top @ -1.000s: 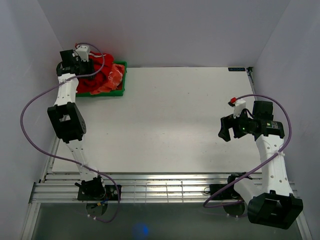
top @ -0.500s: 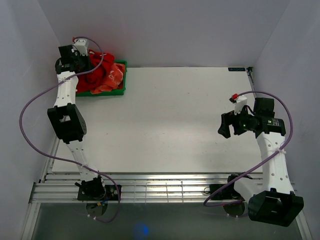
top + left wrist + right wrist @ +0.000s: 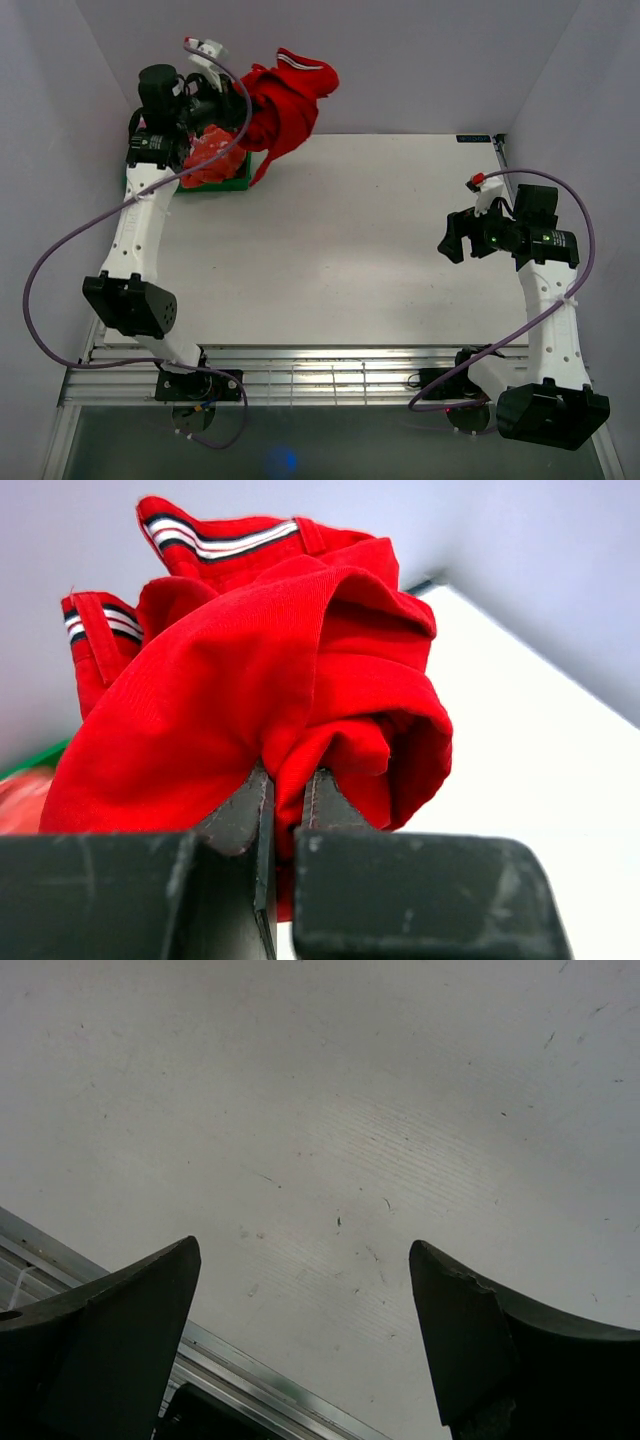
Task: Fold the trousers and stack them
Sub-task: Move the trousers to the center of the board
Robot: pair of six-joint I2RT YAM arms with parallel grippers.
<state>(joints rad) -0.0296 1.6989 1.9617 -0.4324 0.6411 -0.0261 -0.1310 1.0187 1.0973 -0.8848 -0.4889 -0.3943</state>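
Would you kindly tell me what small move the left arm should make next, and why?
Probably swing the trousers over the table's middle and lower them: the left gripper is shut on a bunched fold, held up near the green bin, and the right gripper hovers open.

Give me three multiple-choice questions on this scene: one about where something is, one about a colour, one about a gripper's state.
1. Where are the red trousers?
A) bunched in the left gripper, up in the air by the far left corner of the table
B) spread flat mid-table
C) draped over the near rail

2. What colour is the bin?
A) blue
B) green
C) grey

3. How is the right gripper?
A) shut on cloth
B) open, holding nothing
C) out of view

Answers:
1 A, the left wrist view shows cloth pinched between the fingers.
2 B, its rim shows green beside the arm.
3 B, its fingers stand wide apart over bare table.
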